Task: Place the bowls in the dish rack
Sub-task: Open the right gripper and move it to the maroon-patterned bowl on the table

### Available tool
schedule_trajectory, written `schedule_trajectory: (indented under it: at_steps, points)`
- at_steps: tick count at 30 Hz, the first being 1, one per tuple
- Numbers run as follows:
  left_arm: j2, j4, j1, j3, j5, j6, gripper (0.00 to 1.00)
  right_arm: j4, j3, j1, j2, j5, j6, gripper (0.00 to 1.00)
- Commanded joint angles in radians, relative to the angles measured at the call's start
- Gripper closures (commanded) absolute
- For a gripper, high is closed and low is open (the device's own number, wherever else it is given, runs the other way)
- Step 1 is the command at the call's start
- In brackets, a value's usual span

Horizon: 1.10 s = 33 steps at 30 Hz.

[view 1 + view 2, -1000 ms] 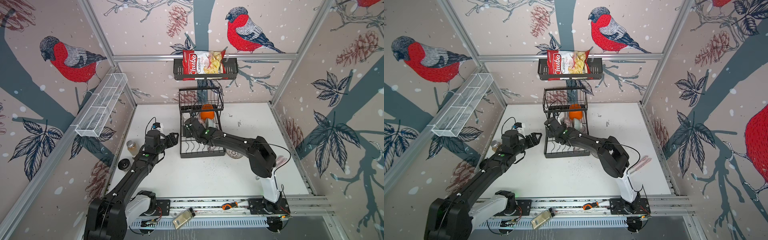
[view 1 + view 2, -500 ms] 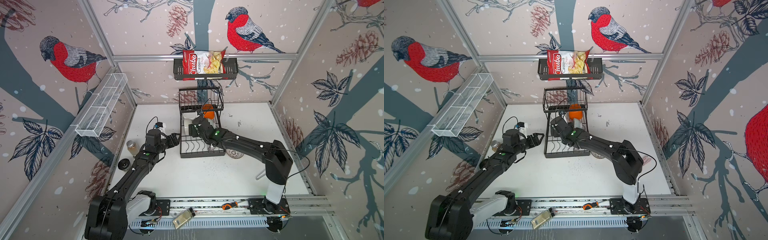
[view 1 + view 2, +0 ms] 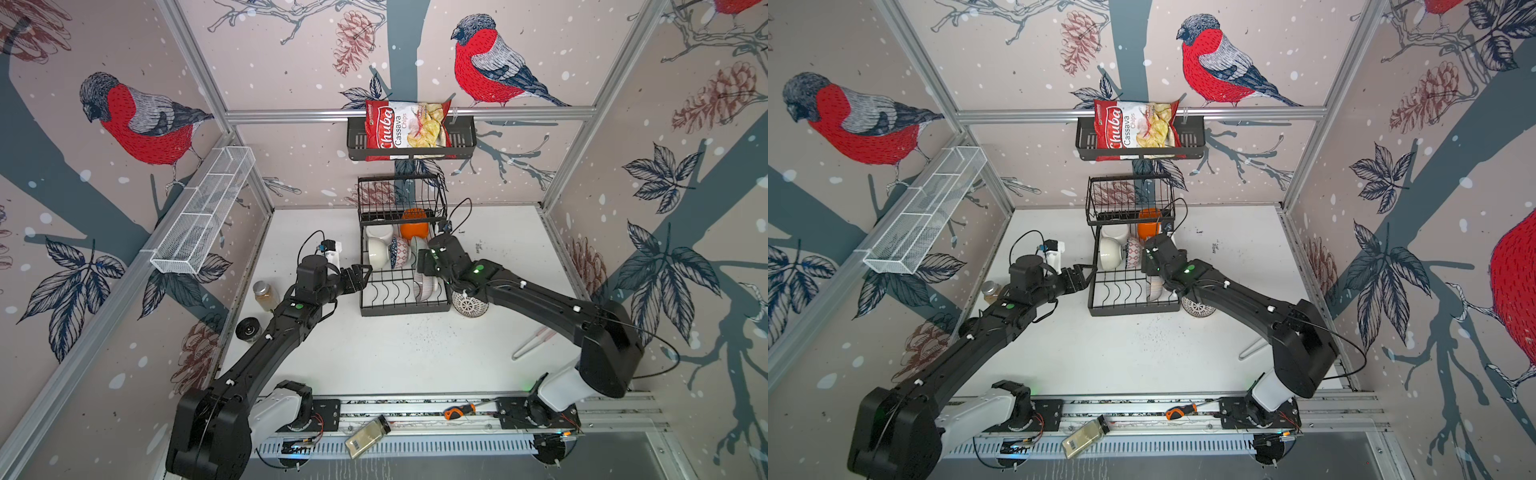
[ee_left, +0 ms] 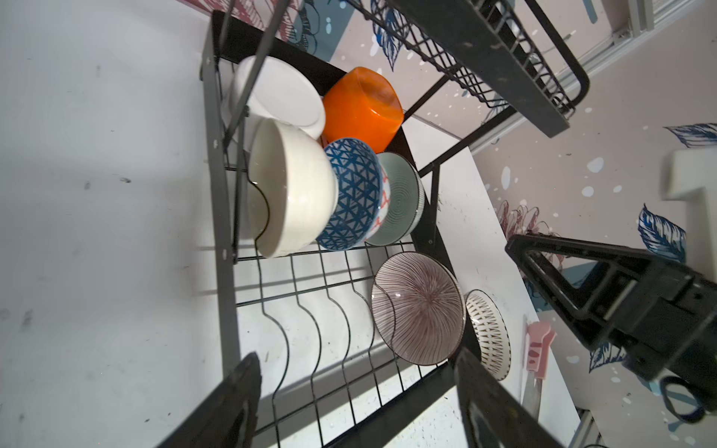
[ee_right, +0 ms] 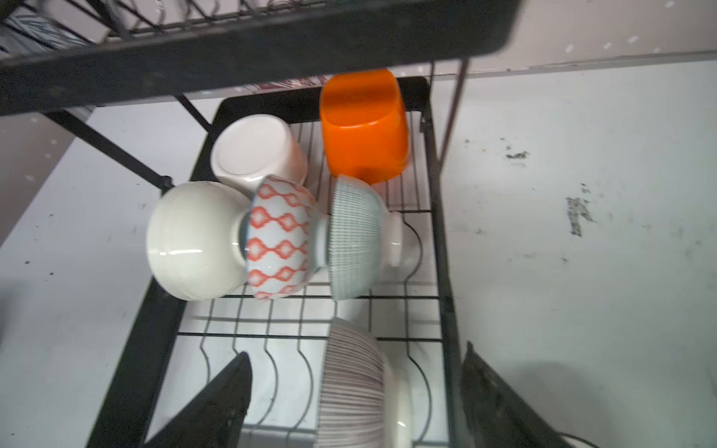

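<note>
The black wire dish rack (image 3: 405,311) stands mid-table. On its lower grid lie an orange bowl (image 5: 364,128), a squarish white bowl (image 5: 256,151), a round white bowl (image 5: 194,240), a blue and red patterned bowl (image 5: 281,236) and a mint-green bowl (image 5: 355,236). A brown-striped bowl (image 5: 355,388) stands on edge in the slots. My right gripper (image 5: 355,351) hangs open over it, with both fingers clear of it. A black patterned bowl (image 3: 469,306) sits on the table against the rack's right side. My left gripper (image 3: 361,276) is open and empty at the rack's left edge.
The rack's raised wire basket (image 3: 401,195) overhangs the far bowls. A jar (image 3: 264,295) and a black lid (image 3: 248,329) stand by the left wall. Pink tongs (image 3: 532,343) lie at the right. On the walls hang a shelf with a chips bag (image 3: 409,133) and a white mesh trough (image 3: 203,212).
My right gripper has drawn back to the right across the rack, from near its left side to above the brown-striped bowl. The left arm has barely moved.
</note>
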Motion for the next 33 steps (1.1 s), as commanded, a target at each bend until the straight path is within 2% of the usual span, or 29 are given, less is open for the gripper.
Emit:
schedule_trajectory:
  at_steps: [1,10,22,33]
  points:
    - [0.013,0.03,-0.028,0.019,-0.003,-0.001,0.22,-0.04,-0.066,-0.046,-0.068,-0.055,0.038,0.16]
    - [0.062,0.089,-0.077,0.038,0.05,-0.03,0.22,-0.088,-0.237,-0.205,-0.241,-0.133,0.056,0.16]
    - [0.135,0.083,-0.17,0.098,0.027,-0.025,0.22,-0.073,-0.399,-0.374,-0.315,-0.258,0.057,0.16]
    - [0.18,0.109,-0.177,0.103,0.024,-0.055,0.22,-0.007,-0.5,-0.405,-0.291,-0.276,0.058,0.36]
